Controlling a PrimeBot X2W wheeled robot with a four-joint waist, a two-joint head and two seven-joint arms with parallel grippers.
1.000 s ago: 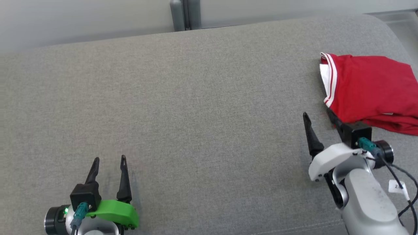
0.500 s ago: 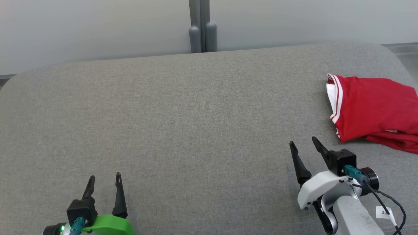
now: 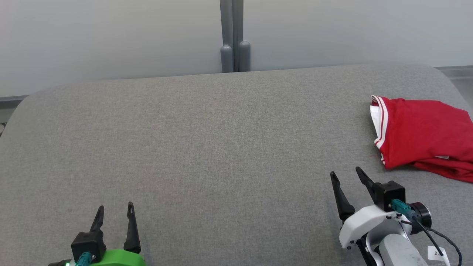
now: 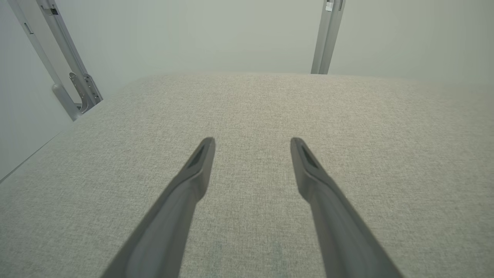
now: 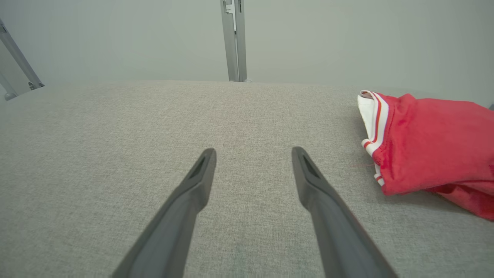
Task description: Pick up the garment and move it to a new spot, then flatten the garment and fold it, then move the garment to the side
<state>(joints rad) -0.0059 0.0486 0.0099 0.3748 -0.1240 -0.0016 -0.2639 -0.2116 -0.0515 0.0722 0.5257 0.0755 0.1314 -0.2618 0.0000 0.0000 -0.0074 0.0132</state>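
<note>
We see a padded surface [image 3: 207, 140] covered in grey woven cloth, matt and slightly coarse, while the red garment [image 3: 425, 133] is a soft, matt knit with ribbed white-and-red trim. The fingers of the left gripper [image 3: 115, 205] and right gripper [image 3: 346, 171] look to us like smooth, matt dark plastic, with a faintly shiny green plastic cover [image 3: 118, 258] at the left wrist and a white plastic cover [image 3: 360, 221] at the right. The grey metal post [image 3: 232, 33] is smooth, and the pale wall [image 3: 111, 37] is matt.
</note>
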